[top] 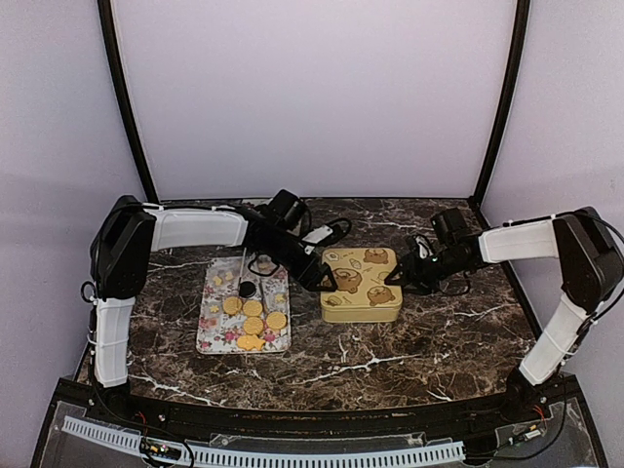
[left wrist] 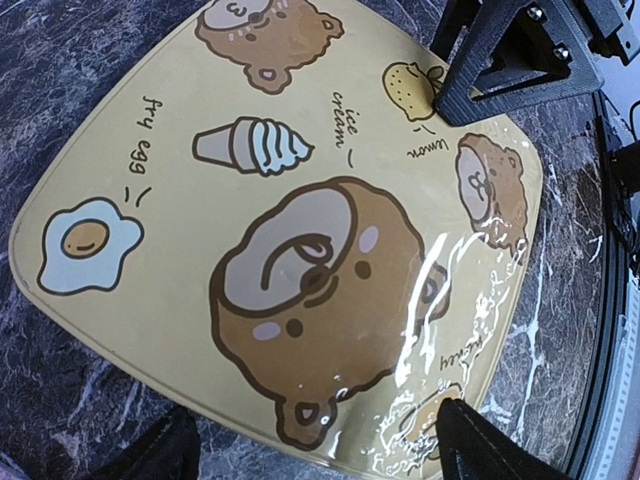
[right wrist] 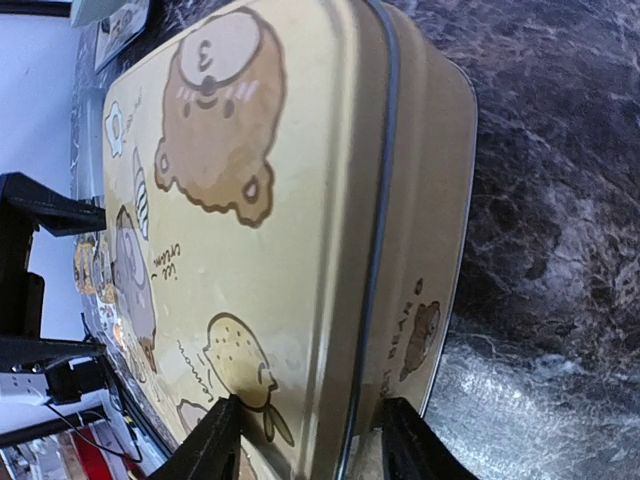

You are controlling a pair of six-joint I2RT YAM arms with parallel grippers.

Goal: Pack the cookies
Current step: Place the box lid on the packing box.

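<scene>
Cookies (top: 252,314) on floral tray (top: 209,333); bear-print tin (top: 361,285) shut. Left jaws wide over lid (left wrist: 190,330); right jaws astride rim (right wrist: 376,200), grip unclear. Lift lid level.

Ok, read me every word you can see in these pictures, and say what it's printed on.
"fry egg": tin lid, beside the fried egg.
"ice cream": lid, beside the cone.
"lemon": lid, by the lemon.
Lettering under the glare and on the tin's side: unreadable.
</scene>
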